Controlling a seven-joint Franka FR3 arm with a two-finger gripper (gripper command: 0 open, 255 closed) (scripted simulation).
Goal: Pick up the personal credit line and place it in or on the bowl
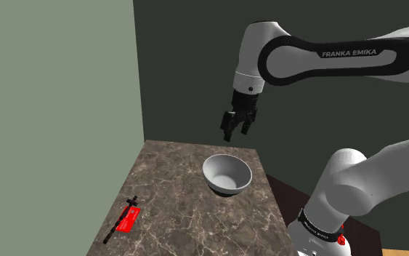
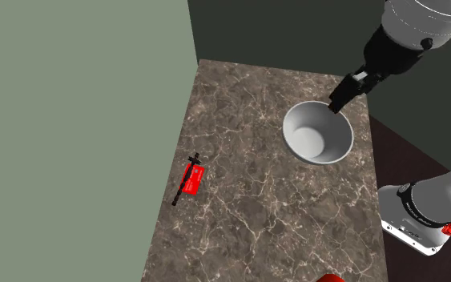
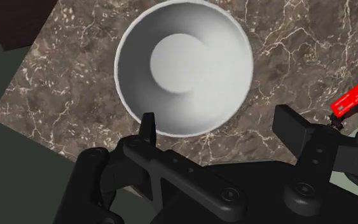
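White robot arm with its black pincer [image 1: 235, 131] open and empty above a pale bowl [image 1: 227, 169] on a brown marbled bench [image 1: 173, 182].
Shoulder view: the pincer hangs in the air over the bowl's far rim. A red card [image 1: 129, 217] lies flat near the bench's near corner on the shoulder view's left, well apart from the bowl, touching a thin black rod [image 1: 112, 236]. Second exterior view: the pincer [image 2: 337, 102] is over the far right rim of the bowl [image 2: 305, 144]; the card [image 2: 193, 178] lies by the left edge of the bench [image 2: 247, 104], against the rod [image 2: 177, 199]. Wrist view: the pincer [image 3: 217, 118] has its two fingers [image 3: 147, 127] standing apart with nothing between them; the bowl [image 3: 184, 63] sits just beyond them on the bench [image 3: 285, 38], and the card [image 3: 351, 98] lies out past one finger.
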